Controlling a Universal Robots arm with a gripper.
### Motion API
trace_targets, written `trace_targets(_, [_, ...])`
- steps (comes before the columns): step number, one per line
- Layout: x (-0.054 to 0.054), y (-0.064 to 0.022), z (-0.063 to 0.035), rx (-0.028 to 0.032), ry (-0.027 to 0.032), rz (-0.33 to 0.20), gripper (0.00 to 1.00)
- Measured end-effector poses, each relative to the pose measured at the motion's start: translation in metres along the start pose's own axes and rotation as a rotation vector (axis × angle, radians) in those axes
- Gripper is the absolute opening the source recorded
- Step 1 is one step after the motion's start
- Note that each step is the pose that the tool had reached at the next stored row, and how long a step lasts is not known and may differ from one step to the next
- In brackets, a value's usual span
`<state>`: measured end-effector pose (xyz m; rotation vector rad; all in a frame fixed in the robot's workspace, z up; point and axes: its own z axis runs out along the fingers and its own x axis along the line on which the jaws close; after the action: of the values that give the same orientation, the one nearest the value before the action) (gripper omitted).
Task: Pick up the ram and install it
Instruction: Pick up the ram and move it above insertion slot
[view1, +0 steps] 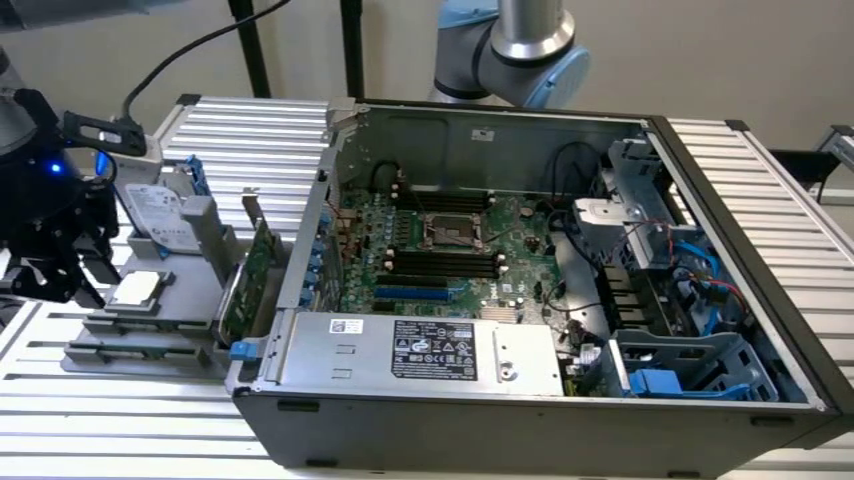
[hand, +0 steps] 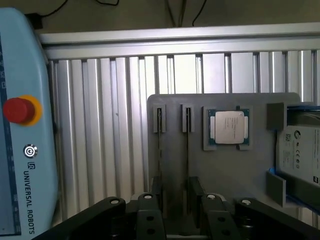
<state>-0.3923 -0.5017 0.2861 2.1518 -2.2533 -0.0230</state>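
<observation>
Computer case (view1: 534, 425) stands open on the slatted bench (view1: 761, 190) in the exterior view. Inside it lie the motherboard (view1: 514, 225) with its long black memory slots (view1: 441, 263), a silver power supply (view1: 414, 350) along the near wall and a drive cage (view1: 687, 365) at the exterior view's right. Beside the case, on the exterior view's left, a grey tray (view1: 200, 235) carries a hard drive (view1: 160, 215), a processor (view1: 138, 290) and a green expansion card (view1: 247, 285) standing on edge. Two ram sticks (view1: 134, 350) sit in narrow grooves near the tray's front. The black end effector (view1: 56, 275) hangs at the tray's outer edge.

In the wrist view the tray (hand: 220, 170) shows both ram sticks edge-on, one (hand: 159, 150) beside the other (hand: 187, 150), each seated in its own groove. The processor (hand: 229, 127) lies in a square pocket next to them and the hard drive (hand: 300, 155) beyond that. The end effector (hand: 176, 186) has its fingers (hand: 156, 187) spread apart over the grooves – gripping nothing. A teach pendant (hand: 25, 165) with a red stop button (hand: 19, 110) lies off the tray.
</observation>
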Motion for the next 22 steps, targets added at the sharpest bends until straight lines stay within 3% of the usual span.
trace_targets(11, [0.011, -0.0039, 0.0195, 0.0003, 0.0018, -0.032, 0.36])
trace_targets(22, [0.013, -0.0045, 0.0396, 0.0003, 0.0019, -0.036, 0.36])
